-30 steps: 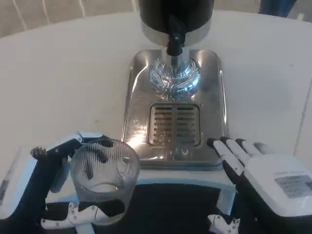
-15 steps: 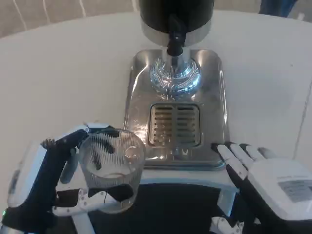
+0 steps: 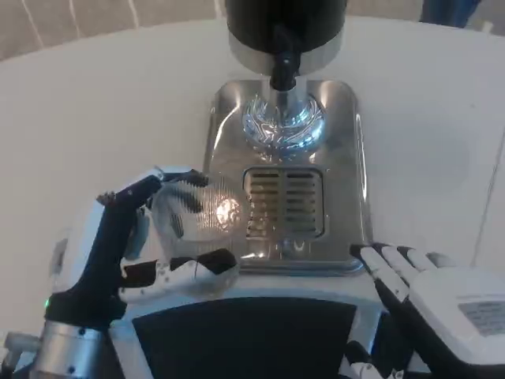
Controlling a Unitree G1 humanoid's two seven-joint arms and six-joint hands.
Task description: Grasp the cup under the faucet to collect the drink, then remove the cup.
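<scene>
**Ribbed glass cup in transit to the tap**

White bench (image 3: pixel 95 118), matte, carrying a polished steel drip tray (image 3: pixel 347 158) with slotted grille (image 3: pixel 282 202).

Left robot hand (image 3: pixel 150 245) wraps the cup (image 3: pixel 197 213) at mid-wall, just left of the grille, not yet under the faucet (image 3: pixel 282 67).

Cup: clear fluted glass, rigid, likely slick, breakable, empty and light.

Right robot hand (image 3: pixel 426 280) flat, fingers together, holding nothing.

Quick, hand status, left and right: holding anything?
Left hand: holding the clear ribbed glass cup.
Right hand: open, holding nothing, fingers beside the steel drip tray.
</scene>
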